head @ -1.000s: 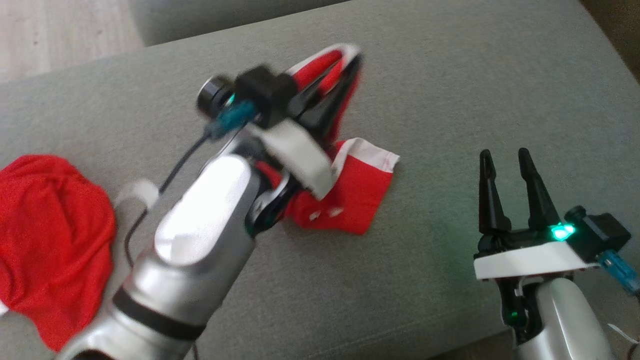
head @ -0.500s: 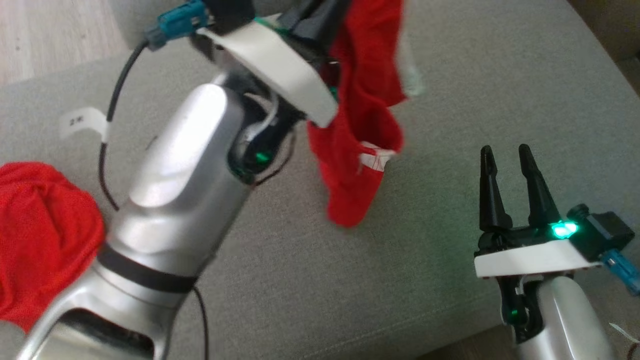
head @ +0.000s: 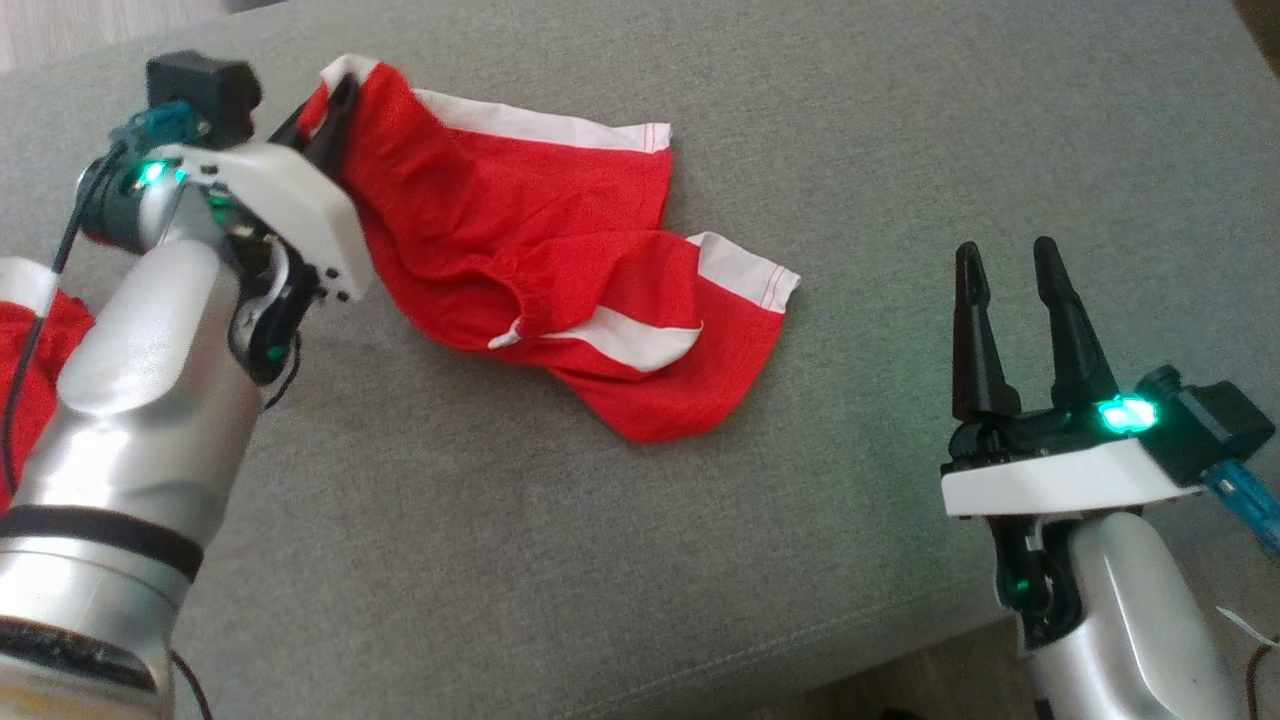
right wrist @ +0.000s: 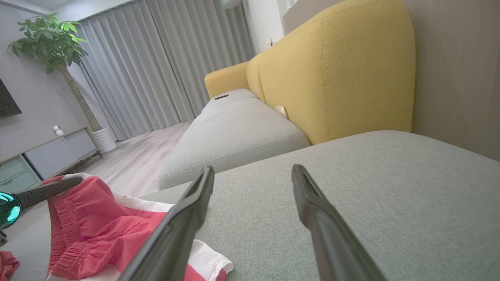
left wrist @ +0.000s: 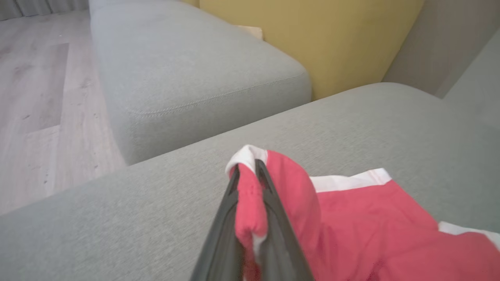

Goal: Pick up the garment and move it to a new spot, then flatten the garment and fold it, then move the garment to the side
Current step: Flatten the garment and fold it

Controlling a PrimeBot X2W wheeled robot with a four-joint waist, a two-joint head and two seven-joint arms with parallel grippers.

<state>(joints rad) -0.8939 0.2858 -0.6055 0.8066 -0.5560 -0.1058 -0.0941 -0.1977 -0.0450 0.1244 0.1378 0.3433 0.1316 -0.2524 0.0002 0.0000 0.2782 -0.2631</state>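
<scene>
The garment (head: 530, 250) is a pair of red shorts with white trim, lying loosely spread on the grey sofa cushion (head: 900, 150). My left gripper (head: 335, 95) is shut on its upper left corner and holds that corner slightly raised. In the left wrist view the red cloth (left wrist: 351, 218) is pinched between the closed fingers of that gripper (left wrist: 247, 169). My right gripper (head: 1005, 265) stands open to the right of the garment, apart from it and holding nothing. The right wrist view shows its spread fingertips (right wrist: 252, 173) with the garment (right wrist: 101, 226) at the lower left.
Another red cloth (head: 30, 340) lies bunched at the left edge, behind my left forearm. The cushion's front edge runs along the bottom right. A second grey cushion (left wrist: 175, 70) and a yellow backrest (left wrist: 312, 35) stand beyond, with wooden floor (left wrist: 39, 97) to the left.
My left gripper brought the raised garment down, swung it to the left and laid it down more spread out. The right gripper stayed open and still.
</scene>
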